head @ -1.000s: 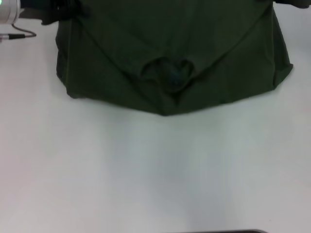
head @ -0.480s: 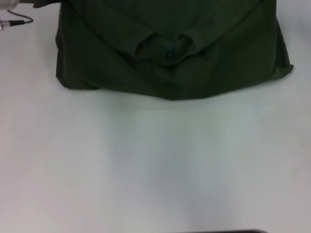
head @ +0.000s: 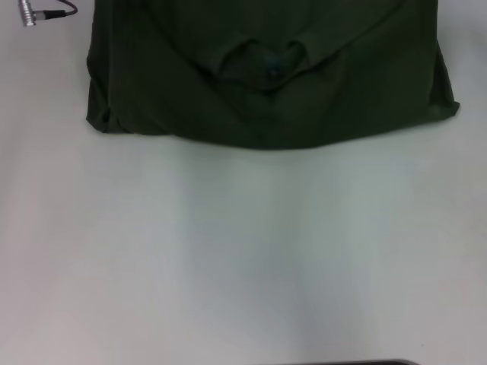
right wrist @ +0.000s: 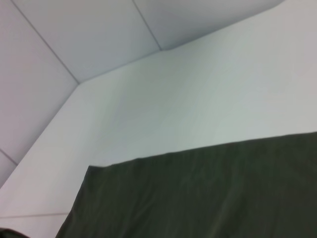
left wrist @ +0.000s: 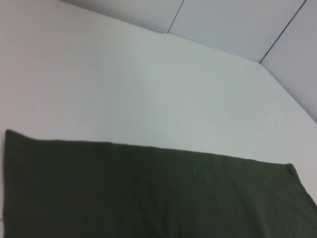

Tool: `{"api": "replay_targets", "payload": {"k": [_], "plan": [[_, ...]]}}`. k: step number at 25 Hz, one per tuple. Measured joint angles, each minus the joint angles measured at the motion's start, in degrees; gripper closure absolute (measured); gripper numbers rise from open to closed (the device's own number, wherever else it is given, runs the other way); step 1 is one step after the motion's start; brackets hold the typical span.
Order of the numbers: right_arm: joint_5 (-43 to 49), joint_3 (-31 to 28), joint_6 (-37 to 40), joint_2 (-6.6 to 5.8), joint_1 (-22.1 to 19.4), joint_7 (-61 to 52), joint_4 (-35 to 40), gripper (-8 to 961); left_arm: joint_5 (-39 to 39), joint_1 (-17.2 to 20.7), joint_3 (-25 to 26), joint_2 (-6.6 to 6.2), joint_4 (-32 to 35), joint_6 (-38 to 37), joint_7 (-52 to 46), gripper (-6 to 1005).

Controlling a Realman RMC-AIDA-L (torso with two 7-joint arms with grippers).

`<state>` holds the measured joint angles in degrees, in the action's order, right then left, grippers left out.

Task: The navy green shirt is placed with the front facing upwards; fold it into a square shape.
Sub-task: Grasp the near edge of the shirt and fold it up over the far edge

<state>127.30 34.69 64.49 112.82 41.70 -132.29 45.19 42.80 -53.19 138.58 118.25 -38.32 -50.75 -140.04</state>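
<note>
Head view showed the shirt folded and partly held up over the far part of the white bench, its collar on top and facing near. Neither tool appeared, so whether either was apart or together could not be told. Both wrist views looked down on flat green cloth and bare bench.

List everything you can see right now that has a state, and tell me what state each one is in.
navy green shirt: folded over on itself, collar showing on top, partly held up off the table.
collar: open, facing up, near the folded edge.
table: white, the shirt partly held up over its far side.
cable connector: attached to the left arm, above the table.
Grippers: neither in view.
</note>
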Motion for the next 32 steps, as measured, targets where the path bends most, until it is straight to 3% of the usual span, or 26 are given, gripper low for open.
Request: {"api": "replay_targets", "payload": {"k": [15,32], "plan": [[0.09,1.81,-5.83,0.37,2.53,2.09,-0.53,910,-0.07,-0.87,-1.96,1.07,0.12,5.94,0.20,952],[-0.39,1.71,-7.03,0.28,1.19,1.16,0.07,910,-0.45,-0.93,-5.40,1.60,0.99,11.34,0.11,950]]}}
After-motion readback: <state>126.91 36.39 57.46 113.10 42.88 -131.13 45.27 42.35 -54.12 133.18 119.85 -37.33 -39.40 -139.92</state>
